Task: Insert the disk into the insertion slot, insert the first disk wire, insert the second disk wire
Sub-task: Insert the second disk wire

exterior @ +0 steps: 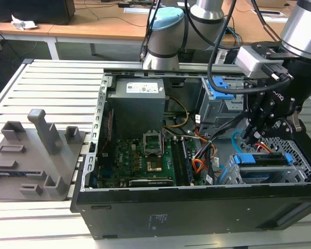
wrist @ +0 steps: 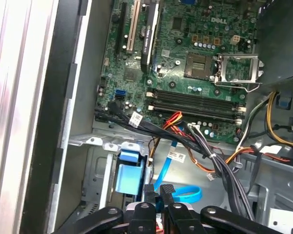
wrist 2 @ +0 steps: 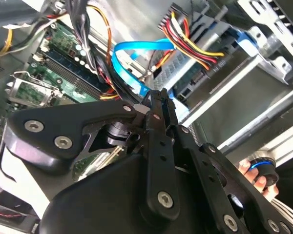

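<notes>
The disk (exterior: pixel 264 160), silver-grey in a blue carrier frame, lies in the low perforated insertion slot (exterior: pixel 300 155) at the case's front corner, on the exterior view's right. My black gripper (exterior: pixel 253 136) hangs just behind it, over the disk's rear end. In both wrist views the fingers (wrist 2: pixel 158 105) are pressed together at the tip on the end of a flat blue wire (wrist 2: pixel 136 48) that loops away (wrist: pixel 185 195). The blue carrier (wrist: pixel 128 175) sits close beside the gripper (wrist: pixel 160 189). A red, yellow and black wire bundle (wrist 2: pixel 195 48) lies across the disk's end.
A taller grey cage with blue latches (exterior: pixel 217 101) stands behind the slot. The motherboard (wrist: pixel 195 63) and power supply (exterior: pixel 137 104) occupy the case's left half in the exterior view. Black cable bundles (wrist: pixel 210 156) cross near the gripper. A hand (wrist 2: pixel 251 171) holds a small black-and-blue object. A grey fixture (exterior: pixel 36 150) lies outside the case.
</notes>
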You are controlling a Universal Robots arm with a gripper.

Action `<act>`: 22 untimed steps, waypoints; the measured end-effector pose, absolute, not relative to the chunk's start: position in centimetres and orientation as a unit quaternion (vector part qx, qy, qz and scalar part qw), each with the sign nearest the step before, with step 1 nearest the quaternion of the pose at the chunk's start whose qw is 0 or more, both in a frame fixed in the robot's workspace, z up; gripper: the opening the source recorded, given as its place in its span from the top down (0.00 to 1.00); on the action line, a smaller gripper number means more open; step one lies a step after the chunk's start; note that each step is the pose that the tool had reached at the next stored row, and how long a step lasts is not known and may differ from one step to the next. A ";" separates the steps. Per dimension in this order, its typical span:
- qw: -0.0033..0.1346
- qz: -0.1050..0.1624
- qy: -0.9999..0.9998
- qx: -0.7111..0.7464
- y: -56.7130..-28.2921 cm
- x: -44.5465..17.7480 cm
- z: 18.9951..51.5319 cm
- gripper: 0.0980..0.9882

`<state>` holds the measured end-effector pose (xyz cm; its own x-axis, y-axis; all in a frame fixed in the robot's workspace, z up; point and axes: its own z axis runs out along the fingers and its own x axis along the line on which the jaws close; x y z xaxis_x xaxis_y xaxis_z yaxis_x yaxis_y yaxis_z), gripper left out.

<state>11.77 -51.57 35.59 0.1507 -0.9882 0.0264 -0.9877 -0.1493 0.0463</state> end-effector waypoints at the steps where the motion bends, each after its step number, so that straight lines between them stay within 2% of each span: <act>1: 0.026 -0.005 -0.652 0.758 -51.9 11.8 35.6 0.93; 6: 0.026 -0.005 -0.652 0.758 -53.8 11.9 35.6 0.93; 22: 0.026 -0.007 -0.695 0.718 -53.5 14.3 34.8 0.93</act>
